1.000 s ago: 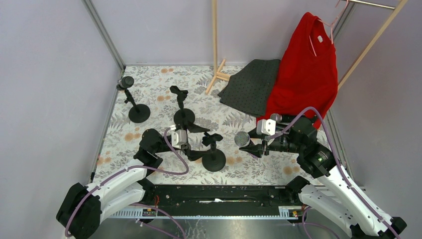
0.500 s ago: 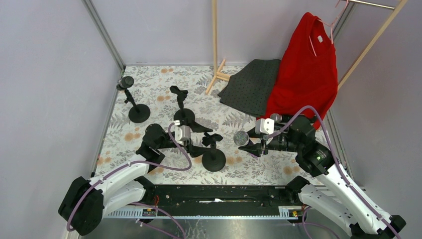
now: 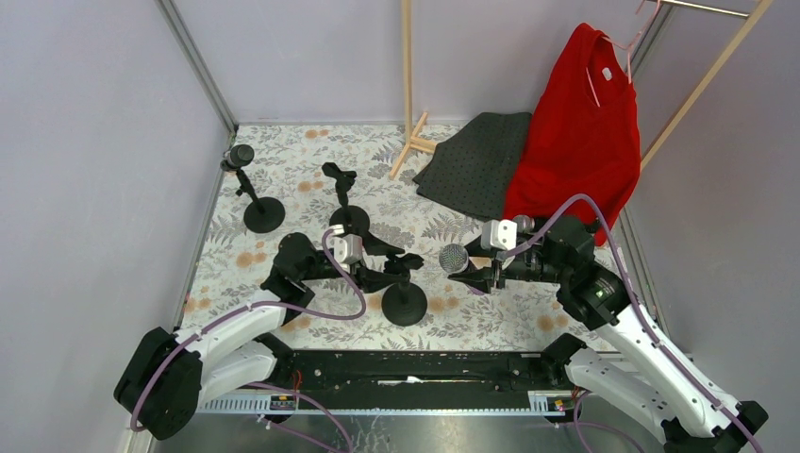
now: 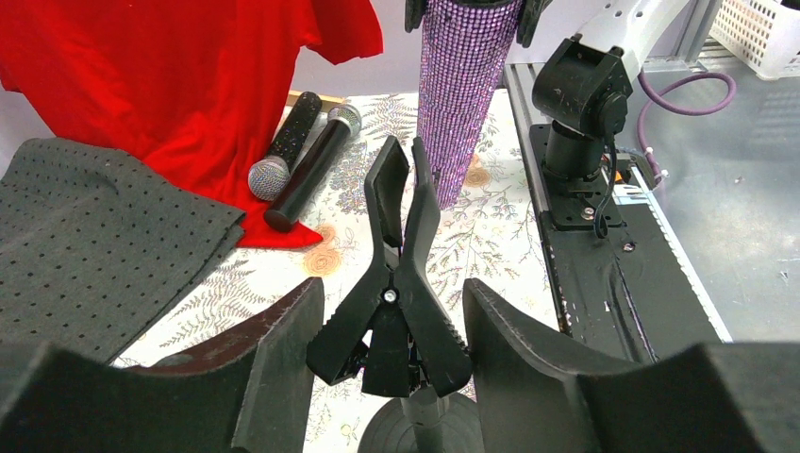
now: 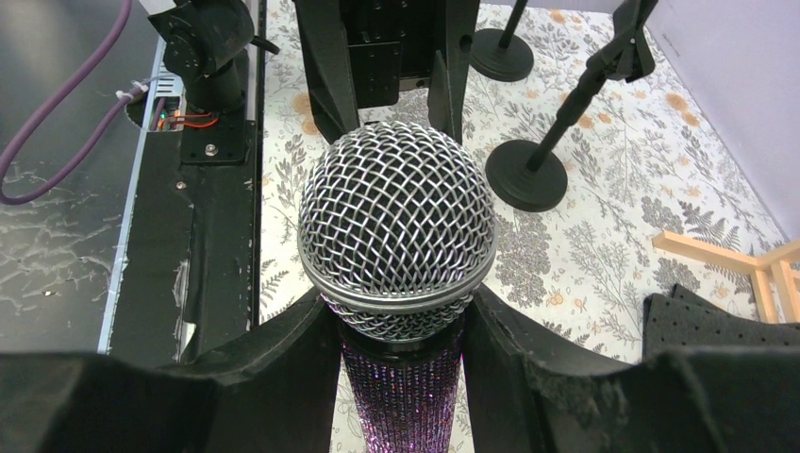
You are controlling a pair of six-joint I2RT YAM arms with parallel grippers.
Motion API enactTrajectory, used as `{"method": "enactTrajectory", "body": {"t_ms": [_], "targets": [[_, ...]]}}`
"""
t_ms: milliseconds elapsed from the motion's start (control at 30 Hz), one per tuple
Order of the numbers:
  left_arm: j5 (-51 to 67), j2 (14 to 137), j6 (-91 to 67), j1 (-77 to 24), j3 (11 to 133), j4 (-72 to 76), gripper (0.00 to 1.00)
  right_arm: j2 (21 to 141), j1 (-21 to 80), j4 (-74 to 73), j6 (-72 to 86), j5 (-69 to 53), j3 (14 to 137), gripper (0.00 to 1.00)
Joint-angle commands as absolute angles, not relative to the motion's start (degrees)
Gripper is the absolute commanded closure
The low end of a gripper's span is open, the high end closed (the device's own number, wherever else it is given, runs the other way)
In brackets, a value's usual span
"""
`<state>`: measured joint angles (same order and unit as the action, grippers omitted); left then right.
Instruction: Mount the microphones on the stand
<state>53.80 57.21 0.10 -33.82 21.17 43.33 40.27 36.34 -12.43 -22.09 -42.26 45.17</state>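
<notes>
I am looking down on a bench (image 3: 283,170) under a fern-and-flower cloth, closed in by plain lavender walls (image 3: 94,142) with a metal post (image 3: 198,66) in the far left corner. A black rail (image 3: 406,368) runs along the near edge and carries both arm bases. At far right a wooden rack (image 3: 408,66) holds one red shirt (image 3: 575,142) on a pink hanger (image 3: 627,52), and one dark perforated mat (image 3: 476,160) lies beside it. I count three stands: the far-left stand (image 3: 263,214), the middle stand (image 3: 349,222) and the near stand (image 3: 406,304). I count four microphones. Two black microphones (image 4: 297,132) lie side by side, head to tail, on the cloth against the shirt's hem. The right fingers (image 5: 528,368) clamp the purple microphone (image 5: 396,226) just below its mesh head. It is upright, with the head pointing up, just right of the near stand and apart from it. The left fingers (image 4: 274,368) pinch the two rear levers of that stand's clip (image 4: 396,283) from either side, and its front prongs stand nearly together.
</notes>
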Motion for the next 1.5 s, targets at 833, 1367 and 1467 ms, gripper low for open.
{"method": "enactTrajectory", "body": {"t_ms": [833,1367,1467], "targets": [[53.3,56.1,-2.7,-33.7,18.2,50.2,0.38,56.3,36.6,-15.8,-27.7,-50.9,64.6,1.00],[53.6,57.2,-2.3,-33.7,19.1,48.5,0.89,60.9,41.2,-18.1,-24.3,-45.6,68.8,1.00],[53.4,57.1,-2.2,-33.7,19.1,48.2,0.97,62.0,43.8,-17.7,-24.1,-43.6,69.1,1.00]]}}
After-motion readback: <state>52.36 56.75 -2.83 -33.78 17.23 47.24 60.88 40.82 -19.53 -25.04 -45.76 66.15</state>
